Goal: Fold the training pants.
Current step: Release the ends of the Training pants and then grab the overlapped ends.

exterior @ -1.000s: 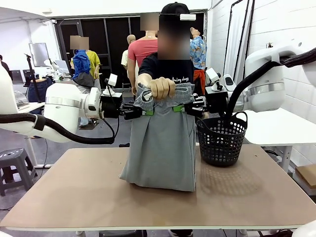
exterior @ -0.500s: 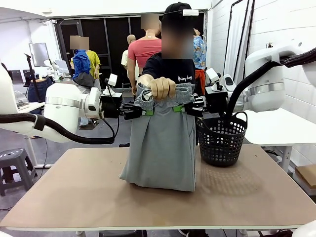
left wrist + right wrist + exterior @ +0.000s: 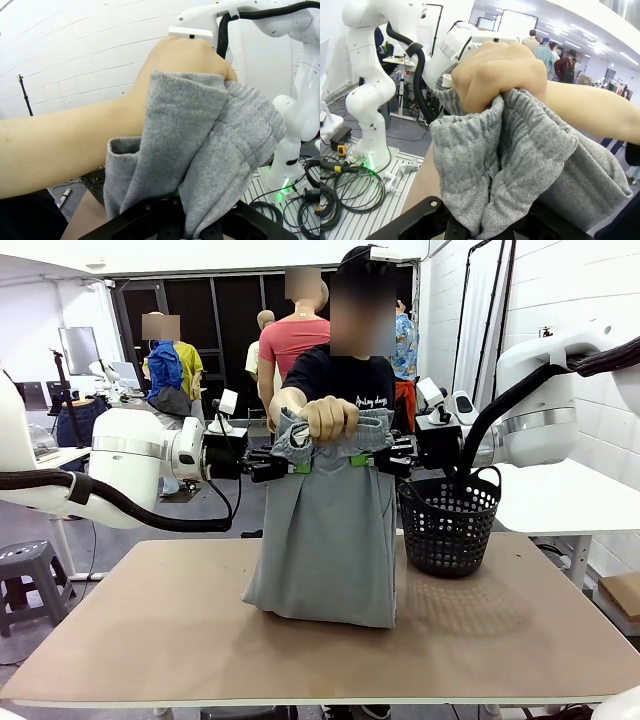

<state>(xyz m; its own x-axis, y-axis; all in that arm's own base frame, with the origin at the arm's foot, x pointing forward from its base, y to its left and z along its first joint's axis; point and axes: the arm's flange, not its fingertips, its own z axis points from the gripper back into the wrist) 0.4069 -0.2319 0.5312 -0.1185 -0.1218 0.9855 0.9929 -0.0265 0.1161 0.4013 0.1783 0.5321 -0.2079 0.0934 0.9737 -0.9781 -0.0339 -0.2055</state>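
Barely anything shifted; left gripper and right gripper stayed clamped on the training pants at the waistband; person's hand gripped its middle; folding seemingly unstarted.

matt fleecy training pants, plastic mesh basket

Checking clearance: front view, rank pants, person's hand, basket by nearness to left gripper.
1. pants, clamped in the left gripper at the waistband.
2. person's hand, just above, toward the middle.
3. basket, off to the right, past the pants.
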